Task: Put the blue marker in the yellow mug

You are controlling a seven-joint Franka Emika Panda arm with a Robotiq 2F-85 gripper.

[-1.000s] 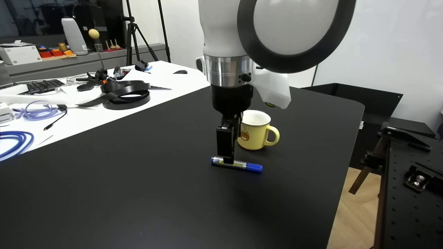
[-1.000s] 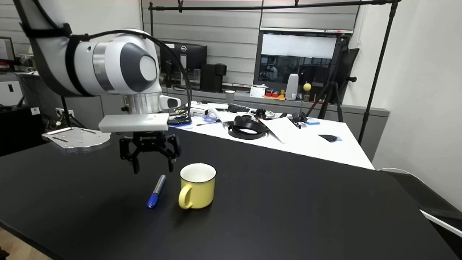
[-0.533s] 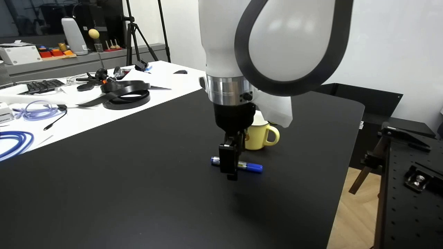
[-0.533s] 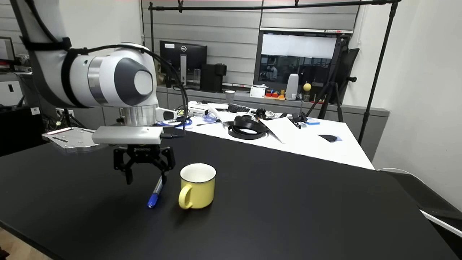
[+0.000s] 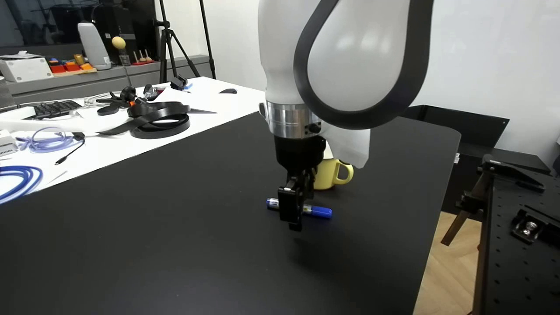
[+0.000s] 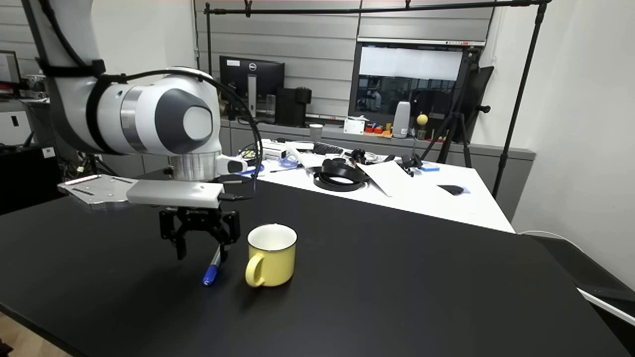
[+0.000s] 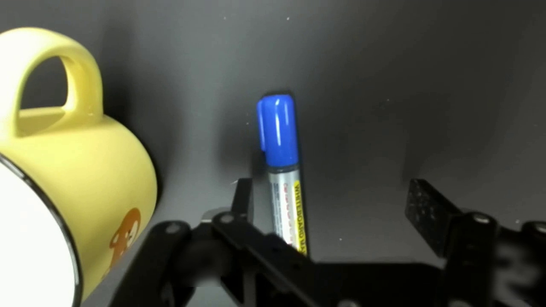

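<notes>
The blue whiteboard marker (image 7: 285, 172) lies flat on the black table (image 6: 397, 277), near the yellow mug (image 6: 278, 263), and is not held. The Robotiq gripper (image 7: 332, 199) stands over the marker with fingers (image 7: 244, 198) apart, one to each side of the barrel (image 7: 289, 209). Principal defect: centring. In the wrist view the mug-side finger sits just beside the marker, contact not determinable, while the opposite finger stands well apart from it. If the gripper closes here, the mug-side finger will likely meet the barrel first and roll or skew it before the far finger arrives. If it descends with sideways drift, that same finger could land on the marker or, drifting the other way, nudge the mug. Fingertip clearance above the table cannot be confirmed; closing too high would probably leave the marker behind. Later risk: carried level, the marker may catch across the mug's rim (image 7: 54, 217) instead of dropping in, so a tilted entry appears necessary.
</notes>
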